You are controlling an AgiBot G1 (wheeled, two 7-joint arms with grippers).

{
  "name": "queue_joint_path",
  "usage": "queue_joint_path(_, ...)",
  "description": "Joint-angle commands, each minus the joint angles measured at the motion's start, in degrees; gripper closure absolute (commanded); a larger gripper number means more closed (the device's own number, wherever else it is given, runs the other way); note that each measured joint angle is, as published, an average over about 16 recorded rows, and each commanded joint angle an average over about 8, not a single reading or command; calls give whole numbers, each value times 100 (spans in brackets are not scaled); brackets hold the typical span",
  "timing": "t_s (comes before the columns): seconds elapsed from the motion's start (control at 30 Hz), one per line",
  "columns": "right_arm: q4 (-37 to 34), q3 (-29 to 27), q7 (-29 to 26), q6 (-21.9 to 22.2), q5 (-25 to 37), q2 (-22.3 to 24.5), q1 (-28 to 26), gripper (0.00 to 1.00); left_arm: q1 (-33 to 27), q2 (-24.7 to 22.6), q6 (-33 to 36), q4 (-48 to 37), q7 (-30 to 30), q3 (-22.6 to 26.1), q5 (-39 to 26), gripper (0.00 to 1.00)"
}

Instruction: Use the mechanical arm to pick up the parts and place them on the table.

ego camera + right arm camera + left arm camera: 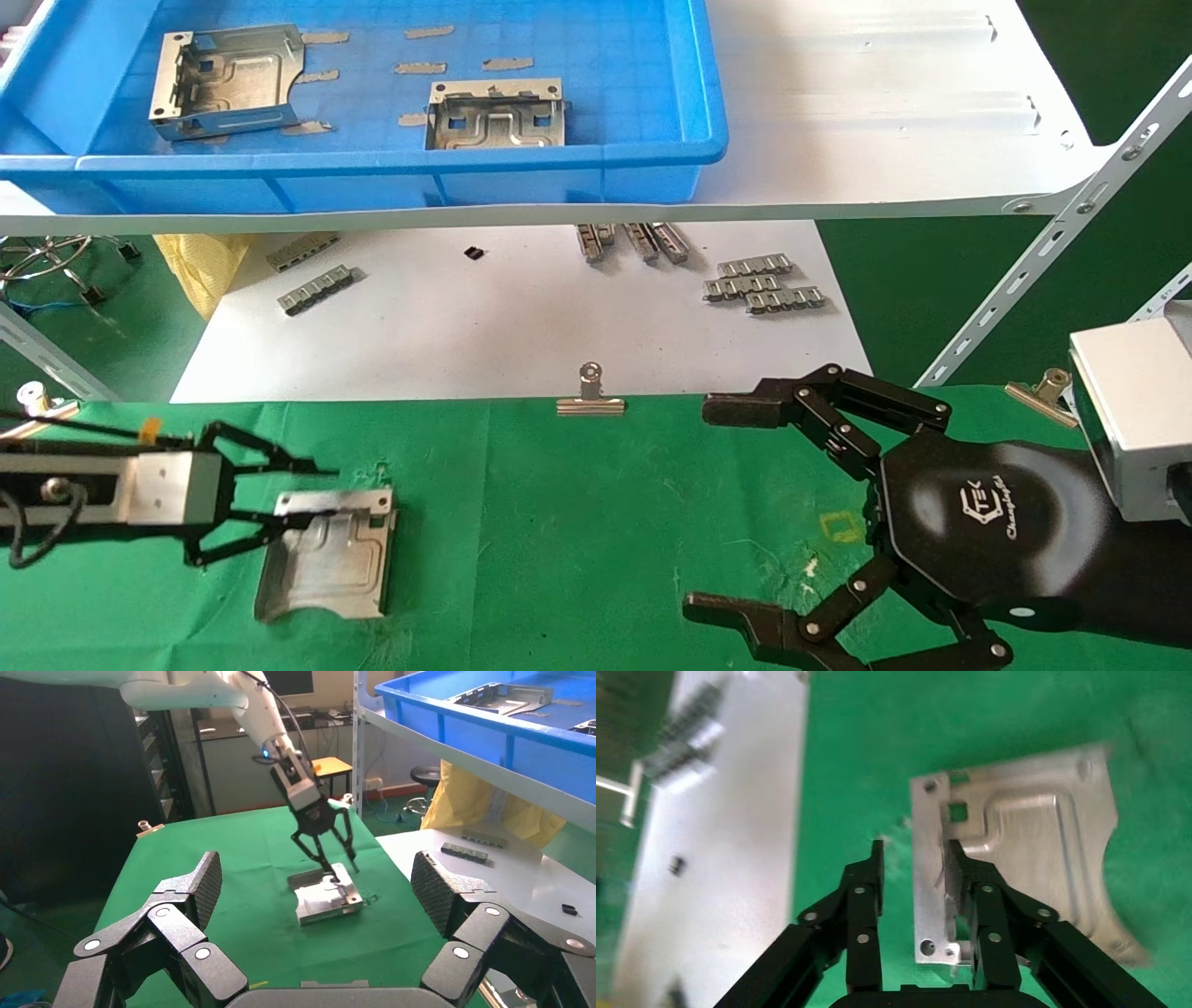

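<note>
**One plate down on the cloth, two left in the bin**

A silvery stamped plate [326, 554] lies flat on the green table [577, 522], toward 8 o'clock in the head view, its folded rim facing the left gripper [293, 499]. That gripper hovers above the plate: in the left wrist view one finger [961, 881] is over the plate and the other finger [866, 896] stands clear of it on the outer side, with cloth showing between. The jaws therefore read as released above the rim, not clamped on it. The position makes sense, since the upright rim is the only edge thin linkage fingers can pinch on a flat sheet.

Two more plates wait at 11 and 12 o'clock in the blue bin [559, 163]: a far plate [228, 79] and a near plate [498, 114]. The bin stands on the white shelf board [885, 112], above a white sheet [521, 317] carrying small ridged strips [764, 282].

The right gripper [722, 508] hovers over the table at 4 o'clock, fingers spread wide and holding nothing, probably kept clear of the left arm's work. A binder clip [590, 396] pins the cloth edge at centre.
</note>
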State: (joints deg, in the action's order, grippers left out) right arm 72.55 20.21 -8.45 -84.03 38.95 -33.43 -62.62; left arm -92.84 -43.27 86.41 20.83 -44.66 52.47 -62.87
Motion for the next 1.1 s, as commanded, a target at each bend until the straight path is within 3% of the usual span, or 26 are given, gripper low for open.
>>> queue_joint_path(0.03, 0, 0, 0, 0, 0, 0, 0, 0, -20, 11, 53, -5, -74, -50, 57, 0)
queue_joint_path(0.2, 0, 0, 0, 0, 0, 0, 0, 0, 67, 120, 449, 193, 561, -84, 525, 0)
queue_joint_path(0.43, -1, 1, 1, 1, -1, 1, 0, 0, 308, 393, 494, 634, 1430, 36, 1085, 0)
queue_joint_path(0.8, -1, 1, 1, 2, -2, 1, 1, 0, 362, 427, 466, 710, 1488, 15, 1141, 0)
queue_joint_path(1.1, -2, 1, 2, 2, -2, 1, 0, 0, 679, 472, 404, 1235, 1951, -406, 1251, 0)
